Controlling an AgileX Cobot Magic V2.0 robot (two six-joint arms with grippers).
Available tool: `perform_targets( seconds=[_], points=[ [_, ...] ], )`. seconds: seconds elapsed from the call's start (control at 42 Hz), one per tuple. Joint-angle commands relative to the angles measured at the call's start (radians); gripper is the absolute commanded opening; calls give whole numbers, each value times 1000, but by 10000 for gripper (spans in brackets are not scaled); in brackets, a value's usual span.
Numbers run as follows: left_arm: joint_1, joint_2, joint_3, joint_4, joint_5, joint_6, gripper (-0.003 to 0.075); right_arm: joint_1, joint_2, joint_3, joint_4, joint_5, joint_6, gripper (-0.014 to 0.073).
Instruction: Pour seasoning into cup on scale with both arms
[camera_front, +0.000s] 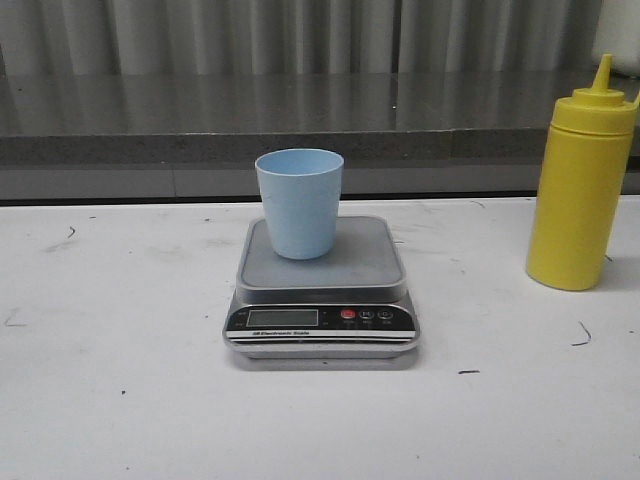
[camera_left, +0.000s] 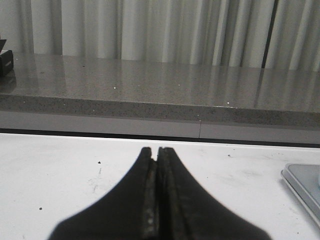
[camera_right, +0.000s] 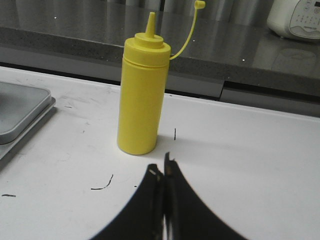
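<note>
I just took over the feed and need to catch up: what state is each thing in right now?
seasoning bottle: upright on the table, right of the scale, nozzle cap off and hanging by its tether.
cup: upright on the scale platform, open end up.
scale: flat on the table; display reading too small to tell.
left claw: shut, empty.
right claw: shut, empty, short of the bottle.

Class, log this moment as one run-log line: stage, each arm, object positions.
stage: pre-grasp | left gripper: shut, empty | right gripper: shut, empty | cup: upright on scale | seasoning bottle: standing on table, untouched
</note>
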Motion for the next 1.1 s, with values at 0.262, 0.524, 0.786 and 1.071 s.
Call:
perform_targets(
  seconds=[0.262,0.524,0.786,1.071],
  points=[
    [-1,-17,23,-9,-86,-1,-20,-5,-16,-6,20,-112,8,-118],
    [-1,-17,23,-9,-86,-1,-20,-5,-16,-6,-35,-147,190,-118],
    [-1,-17,23,-9,-86,-1,-20,-5,-16,-6,-34,-134,190,-118],
    [-1,-17,23,-9,-86,-1,-20,-5,-16,-6,-34,-134,190,-118]
  ],
)
